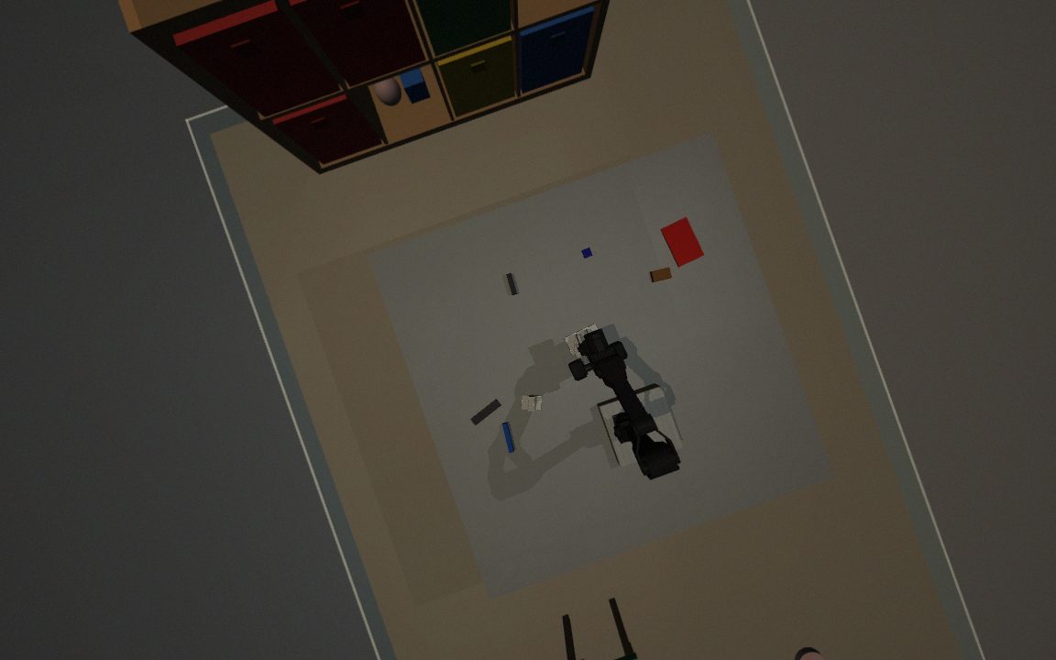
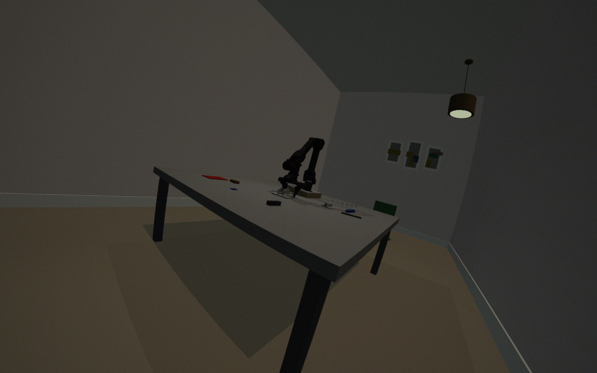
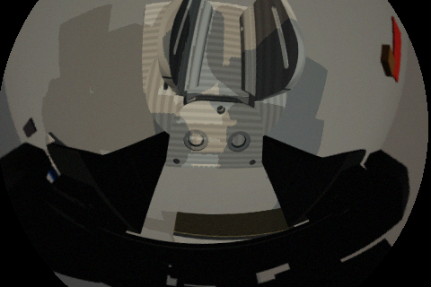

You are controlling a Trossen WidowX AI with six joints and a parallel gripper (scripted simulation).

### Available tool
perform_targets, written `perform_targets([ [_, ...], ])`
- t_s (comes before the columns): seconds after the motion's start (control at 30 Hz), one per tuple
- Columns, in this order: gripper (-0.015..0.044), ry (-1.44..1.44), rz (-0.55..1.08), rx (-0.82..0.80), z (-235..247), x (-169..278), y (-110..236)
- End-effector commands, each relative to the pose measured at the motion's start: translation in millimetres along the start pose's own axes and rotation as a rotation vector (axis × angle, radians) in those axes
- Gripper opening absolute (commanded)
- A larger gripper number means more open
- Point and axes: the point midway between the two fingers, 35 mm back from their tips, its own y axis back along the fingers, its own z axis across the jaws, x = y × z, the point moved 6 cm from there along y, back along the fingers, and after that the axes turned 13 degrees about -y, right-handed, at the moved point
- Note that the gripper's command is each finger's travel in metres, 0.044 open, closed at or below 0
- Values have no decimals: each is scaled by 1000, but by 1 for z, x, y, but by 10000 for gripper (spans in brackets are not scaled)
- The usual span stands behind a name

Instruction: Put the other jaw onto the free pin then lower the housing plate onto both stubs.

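My gripper [image 3: 215,136] [image 2: 288,190] is shut on the grey housing plate [image 3: 217,154], a fingertip at each side edge. In the wrist view the plate has two round holes side by side, with a pale round end showing in each. Whether it lies fully down and level, I cannot tell. The left jaw [image 3: 179,38] and right jaw [image 3: 274,45] stand apart beyond it, roughly mirrored, over the pale ribbed base [image 3: 152,31] [image 1: 571,342]. The plate covers their inner ends, so the pins and gear teeth are hidden. The arm hides most of the base in the top view.
A pale tray [image 1: 608,439] lies under the arm. A small white part [image 1: 531,401], a grey bar [image 1: 485,412] and a blue bar [image 1: 508,437] lie left. A dark block [image 1: 511,283], blue square [image 1: 586,252], brown block [image 1: 661,275] and red sheet [image 1: 682,242] lie beyond the base.
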Motion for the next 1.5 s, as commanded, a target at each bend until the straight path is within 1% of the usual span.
perform_targets([
  [0.0, 351, -5, 0, -3, 0, 0, 0],
  [1.33, 351, -5, 0, -3, 0, 0, 0],
  [1.43, 430, 0, 0, 0, 0, 0, 0],
  [1.47, 440, 0, 0, 0, 0, 0, 0],
])
